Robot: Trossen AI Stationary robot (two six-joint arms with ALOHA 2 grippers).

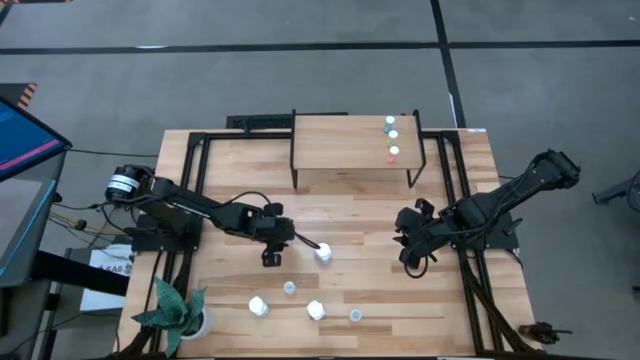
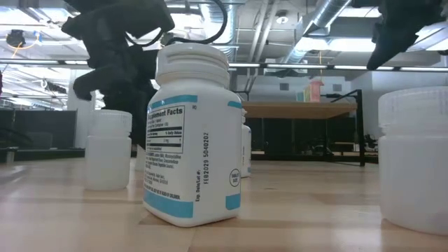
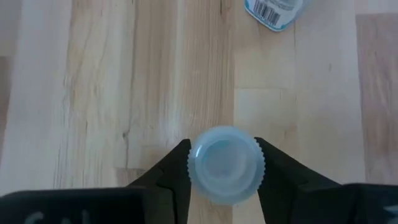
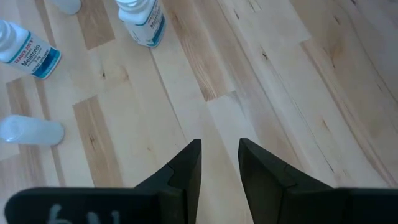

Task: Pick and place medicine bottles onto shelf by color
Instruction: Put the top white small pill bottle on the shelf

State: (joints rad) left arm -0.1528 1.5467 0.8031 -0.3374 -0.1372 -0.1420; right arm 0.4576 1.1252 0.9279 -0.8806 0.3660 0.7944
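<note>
My left gripper [image 1: 272, 258] points down over the table's middle left and is shut on a small pale-blue-capped bottle [image 3: 225, 165], which the gripper hides in the high view. A larger white bottle [image 1: 323, 252] stands just to its right. Two more white bottles [image 1: 258, 306] [image 1: 316, 310] and two small pale-blue-capped ones [image 1: 289, 288] [image 1: 355, 315] stand near the front edge. The shelf [image 1: 340, 145] at the far middle carries three small bottles with whitish caps and blue-green, yellow and orange-red bodies [image 1: 392, 136]. My right gripper [image 1: 412, 262] is open and empty at the right. My left gripper pinches the ribbed sides of the bottle's pale-blue cap [image 3: 194, 163] between its two fingers, one finger [image 3: 277, 171] on each side. The fingers come from above, pointing down. The cap faces up, so the bottle is upright. I cannot tell whether its base is on the table.
A potted plant [image 1: 180, 312] stands at the front left corner. In the right wrist view, two labelled white bottles [image 4: 140, 18] [image 4: 28, 50] and a pale one [image 4: 31, 132] show beyond my right gripper [image 4: 219, 155]. Bare wood lies between the shelf and the bottles.
</note>
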